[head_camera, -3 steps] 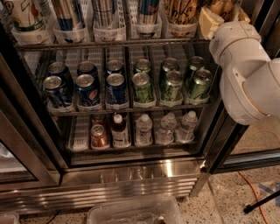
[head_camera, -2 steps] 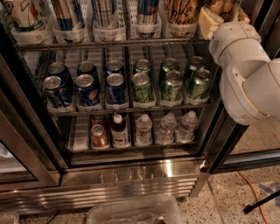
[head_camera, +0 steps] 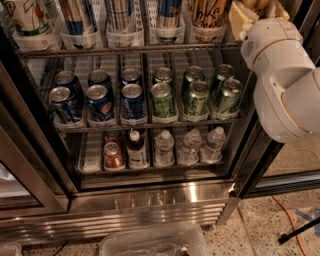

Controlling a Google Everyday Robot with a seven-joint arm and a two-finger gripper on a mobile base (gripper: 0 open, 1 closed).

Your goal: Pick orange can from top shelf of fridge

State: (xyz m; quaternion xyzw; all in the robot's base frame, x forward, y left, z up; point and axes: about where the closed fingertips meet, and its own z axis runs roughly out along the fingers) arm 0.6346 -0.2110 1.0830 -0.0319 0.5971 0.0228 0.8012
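An orange can stands in the second clear lane tray from the right on the top shelf of the fridge; only its lower part shows, the rest is cut off by the picture's top edge. Tall blue-and-silver cans fill the lanes to its left. My white arm comes in from the right. Its gripper, tan-coloured, is at the upper right closed around another orange can and is partly out of frame.
The middle rack holds short blue cans on the left and green cans on the right. Bottles line the lowest rack. A dark door frame stands open at right. A clear plastic bin and an orange cable lie on the floor.
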